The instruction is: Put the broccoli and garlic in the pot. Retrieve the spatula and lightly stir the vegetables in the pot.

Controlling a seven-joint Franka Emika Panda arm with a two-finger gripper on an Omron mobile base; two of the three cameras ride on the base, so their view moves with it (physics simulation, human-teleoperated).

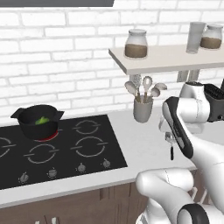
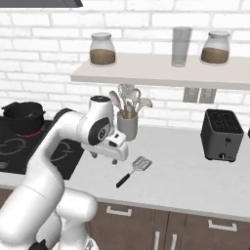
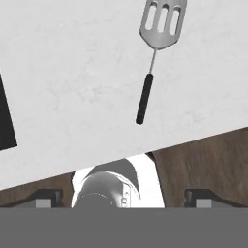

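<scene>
You have green broccoli [image 1: 42, 120] showing in the small black two-handled pot [image 1: 38, 121] on the stove, while the grey slotted spatula [image 2: 134, 171] lies ungrasped near the counter's [image 2: 195, 180] front edge below your wide-open end effector [image 2: 108, 157], so retrieving and stirring remain.

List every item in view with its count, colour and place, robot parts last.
pot: one, black, on the cooktop's back burner, left.
broccoli: one, green, inside the pot.
cooktop: one, black, set into the counter.
spatula: one, grey slotted head, black handle, flat on the counter.
utensil cup: one, grey, holding grey spoons, by the wall.
jars: two, clear with brown contents, on the shelf.
glass: one, clear, on the shelf between the jars.
toaster: one, dark grey, on the counter, right.
gripper: one, white, open, above the counter left of the spatula.
</scene>
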